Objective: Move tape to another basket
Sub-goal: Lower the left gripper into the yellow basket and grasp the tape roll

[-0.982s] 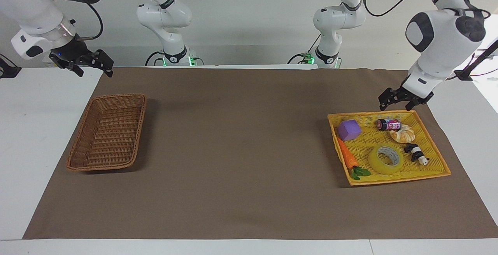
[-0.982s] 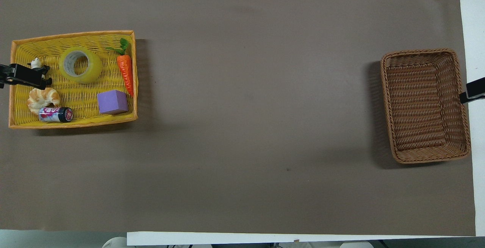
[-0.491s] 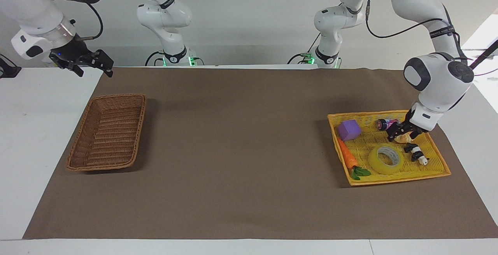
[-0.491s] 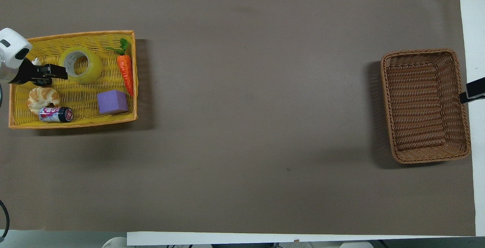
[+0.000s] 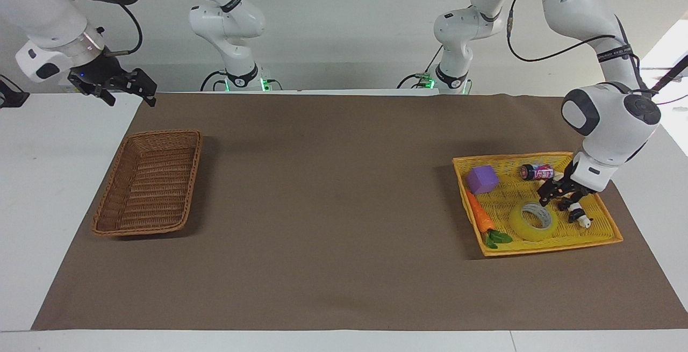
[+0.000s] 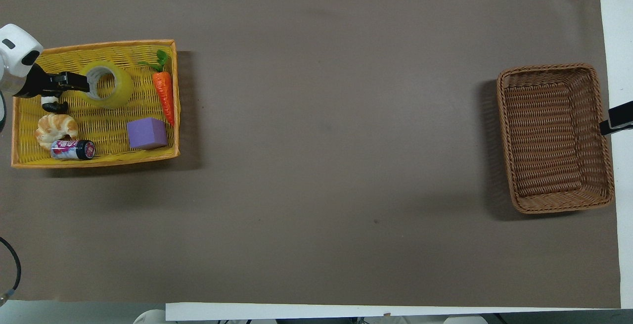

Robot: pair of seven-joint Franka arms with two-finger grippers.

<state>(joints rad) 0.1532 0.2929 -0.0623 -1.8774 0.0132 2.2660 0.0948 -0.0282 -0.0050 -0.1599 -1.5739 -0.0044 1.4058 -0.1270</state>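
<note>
The tape (image 5: pixel 532 224) lies flat in the bright yellow tray (image 5: pixel 537 249) at the left arm's end of the table; it also shows in the overhead view (image 6: pixel 118 89). My left gripper (image 5: pixel 553 193) is still above the tray near the tape's rim, fingers apart and holding nothing; in the overhead view (image 6: pixel 81 81) its tips reach the roll's edge. The brown wicker basket (image 5: pixel 191 180) stands at the right arm's end, with nothing in it (image 6: pixel 504 141). My right gripper (image 5: pixel 129 88) waits open in the air beside that basket.
The yellow tray (image 6: pixel 94 162) also holds a purple cube (image 6: pixel 146 133), a toy carrot (image 6: pixel 163 94), a croissant (image 6: pixel 56 128), a small can (image 6: pixel 72 149) and a black-and-white toy figure (image 5: pixel 578 215). A brown mat (image 5: pixel 333 207) covers the table between the baskets.
My left gripper has come down from above the tray's robot-side edge but is still above the tray, near the tape's rim. The right arm and the tape have not moved.
</note>
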